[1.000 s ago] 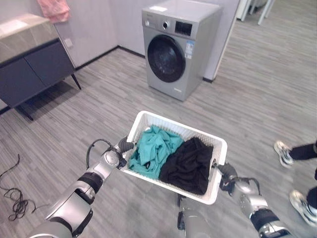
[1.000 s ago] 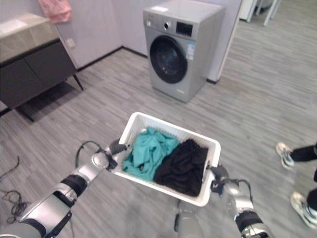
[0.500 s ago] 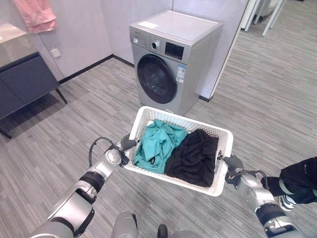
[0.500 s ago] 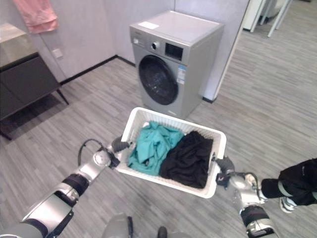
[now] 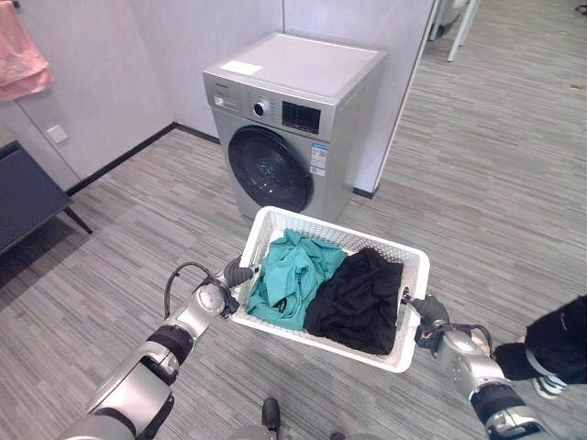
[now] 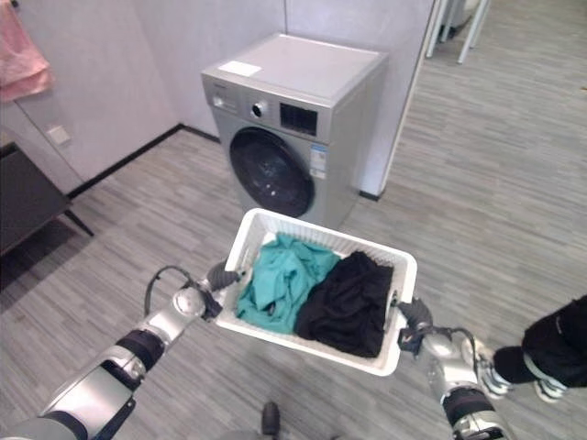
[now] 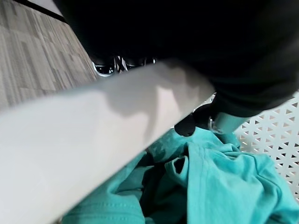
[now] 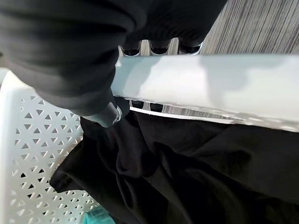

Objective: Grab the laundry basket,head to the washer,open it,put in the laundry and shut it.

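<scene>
**Basket in hand, washer just ahead**

The robot carries the white laundry basket [image 5: 408, 316] in front of it, one hand at each short end. Its left hand [image 5: 231, 274] is clenched round the rim on that side, and the right hand [image 5: 426, 310] has its fingers [image 8: 159, 47] curled under the rim opposite, thumb over the top. Inside lie a teal garment [image 5: 289, 275] towards the left end and a black garment [image 5: 356, 298] towards the right.

So the grab looks done, and I'd say the walk is nearly finished: the grey washer [image 5: 284, 128] stands against the wall just beyond the basket. Its round door [image 5: 269, 171] is closed, so opening it, loading the clothes and shutting it all remain.

The floor between basket and washer looks clear. Off to the right a person's leg [image 5: 559, 344] stands near the robot's right arm, and a dark cabinet [image 5: 27, 197] sits well away at the left wall, under a pink cloth [image 5: 18, 60]. Both hands are full, so the basket probably has to go down first.
</scene>
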Robot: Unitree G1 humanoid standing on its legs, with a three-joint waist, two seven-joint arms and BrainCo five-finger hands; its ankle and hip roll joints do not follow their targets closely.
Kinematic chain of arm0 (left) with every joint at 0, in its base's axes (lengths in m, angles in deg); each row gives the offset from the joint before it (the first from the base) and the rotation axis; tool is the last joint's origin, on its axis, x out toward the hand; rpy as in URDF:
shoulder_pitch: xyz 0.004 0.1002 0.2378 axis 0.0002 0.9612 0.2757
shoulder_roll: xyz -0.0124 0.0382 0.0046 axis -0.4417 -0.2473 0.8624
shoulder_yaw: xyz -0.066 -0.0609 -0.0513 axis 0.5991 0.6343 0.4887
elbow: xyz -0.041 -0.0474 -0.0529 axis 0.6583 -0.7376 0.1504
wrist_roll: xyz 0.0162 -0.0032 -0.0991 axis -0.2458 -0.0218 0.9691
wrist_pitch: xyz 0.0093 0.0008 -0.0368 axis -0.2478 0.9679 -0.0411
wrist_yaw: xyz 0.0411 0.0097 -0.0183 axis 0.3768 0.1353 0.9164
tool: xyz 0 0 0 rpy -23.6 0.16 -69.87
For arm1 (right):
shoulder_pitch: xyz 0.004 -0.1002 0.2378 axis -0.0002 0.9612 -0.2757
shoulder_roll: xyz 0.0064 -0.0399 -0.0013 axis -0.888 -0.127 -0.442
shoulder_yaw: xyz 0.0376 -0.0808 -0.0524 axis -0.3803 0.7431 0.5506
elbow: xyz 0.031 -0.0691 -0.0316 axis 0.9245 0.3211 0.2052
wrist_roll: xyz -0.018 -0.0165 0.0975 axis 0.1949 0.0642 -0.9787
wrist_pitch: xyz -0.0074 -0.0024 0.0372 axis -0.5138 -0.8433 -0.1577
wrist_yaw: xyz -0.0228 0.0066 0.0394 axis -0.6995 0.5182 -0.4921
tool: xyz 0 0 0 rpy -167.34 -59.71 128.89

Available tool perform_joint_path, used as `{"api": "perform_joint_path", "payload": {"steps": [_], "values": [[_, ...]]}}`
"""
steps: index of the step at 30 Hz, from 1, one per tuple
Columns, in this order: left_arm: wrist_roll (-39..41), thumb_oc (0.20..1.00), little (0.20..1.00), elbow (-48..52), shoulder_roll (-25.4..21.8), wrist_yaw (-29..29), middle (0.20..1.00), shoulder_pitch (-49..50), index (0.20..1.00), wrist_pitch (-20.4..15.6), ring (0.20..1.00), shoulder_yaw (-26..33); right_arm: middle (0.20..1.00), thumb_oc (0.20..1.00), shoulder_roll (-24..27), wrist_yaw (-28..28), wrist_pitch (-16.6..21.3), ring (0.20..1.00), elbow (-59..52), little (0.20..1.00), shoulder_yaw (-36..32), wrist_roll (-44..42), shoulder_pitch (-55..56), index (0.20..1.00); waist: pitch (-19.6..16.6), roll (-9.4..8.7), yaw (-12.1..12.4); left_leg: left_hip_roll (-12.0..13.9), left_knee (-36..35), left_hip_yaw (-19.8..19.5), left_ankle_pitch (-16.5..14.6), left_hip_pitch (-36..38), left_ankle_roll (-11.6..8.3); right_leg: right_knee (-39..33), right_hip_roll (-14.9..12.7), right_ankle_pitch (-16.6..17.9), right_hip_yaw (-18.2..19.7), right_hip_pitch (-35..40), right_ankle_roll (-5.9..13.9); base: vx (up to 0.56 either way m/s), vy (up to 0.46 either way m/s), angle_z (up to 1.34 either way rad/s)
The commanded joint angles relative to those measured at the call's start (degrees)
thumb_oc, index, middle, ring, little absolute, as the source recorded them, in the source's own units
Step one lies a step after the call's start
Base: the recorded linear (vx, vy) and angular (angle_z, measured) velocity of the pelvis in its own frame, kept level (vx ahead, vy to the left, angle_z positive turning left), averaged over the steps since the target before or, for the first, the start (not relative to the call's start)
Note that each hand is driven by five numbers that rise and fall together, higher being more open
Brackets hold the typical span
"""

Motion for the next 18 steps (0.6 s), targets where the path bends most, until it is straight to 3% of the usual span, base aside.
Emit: {"api": "perform_joint_path", "payload": {"steps": [1, 5, 6, 13, 18], "values": [[2.8, 0.200, 0.200, -1.6, 0.8, 0.4, 0.200, -3.6, 0.200, -3.6, 0.200, 3.5, 0.200, 0.200, 0.6, 4.2, 7.6, 0.200, -5.8, 0.200, -3.9, -1.7, -3.3, 0.200, -5.7, -1.21, 1.4, 3.8, 4.0, 1.4, -6.8, 1.8, -6.21, 2.9, -3.1, 3.6, 0.6, -4.5, 3.93, 0.07, 0.102, -0.04], [2.3, 0.200, 0.200, -1.4, 0.7, 0.4, 0.200, -3.2, 0.200, -3.7, 0.200, 3.6, 0.200, 0.200, 0.9, 4.3, 7.4, 0.200, -5.4, 0.200, -4.2, -1.1, -2.8, 0.200, -6.1, -1.00, 1.4, 3.5, 2.8, 1.8, -6.9, 2.6, -5.87, 2.6, -3.6, 3.7, 0.6, -4.6, 4.40, 0.05, 0.060, -0.07], [-3.2, 0.200, 0.200, 4.4, 7.7, 8.4, 0.200, 19.2, 0.200, -3.0, 0.200, 15.6, 0.200, 0.200, -10.7, 1.5, 5.8, 0.200, 9.5, 0.200, 1.4, 17.6, 9.1, 0.200, -4.2, 0.49, -0.5, 8.6, 0.2, 12.2, -2.7, -5.0, -8.24, -2.9, -4.8, 4.5, -5.9, -8.8, 4.96, 0.02, 0.017, -0.05], [-2.6, 0.200, 0.200, 4.2, 8.3, 7.8, 0.200, 20.5, 0.200, -3.1, 0.200, 16.0, 0.200, 0.200, -10.4, 0.9, 5.9, 0.200, 7.5, 0.200, 0.9, 18.1, 9.6, 0.200, -4.4, 0.77, -0.5, 8.6, 0.2, 11.8, -3.0, -4.3, -8.42, -2.9, -4.8, 4.4, -5.8, -8.5, 4.99, 0.01, 0.003, -0.05], [-2.5, 0.200, 0.200, 6.1, 7.7, 8.0, 0.200, 21.1, 0.200, -3.2, 0.200, 17.3, 0.200, 0.200, -8.3, 0.4, 6.5, 0.200, -0.6, 0.200, 0.1, 18.9, 10.3, 0.200, -4.3, 0.60, -0.7, 8.7, 0.2, 11.4, -3.1, -4.5, -8.55, -2.9, -4.7, 4.6, -5.4, -8.9, 5.05, 0.00, 0.007, 0.03]]}}
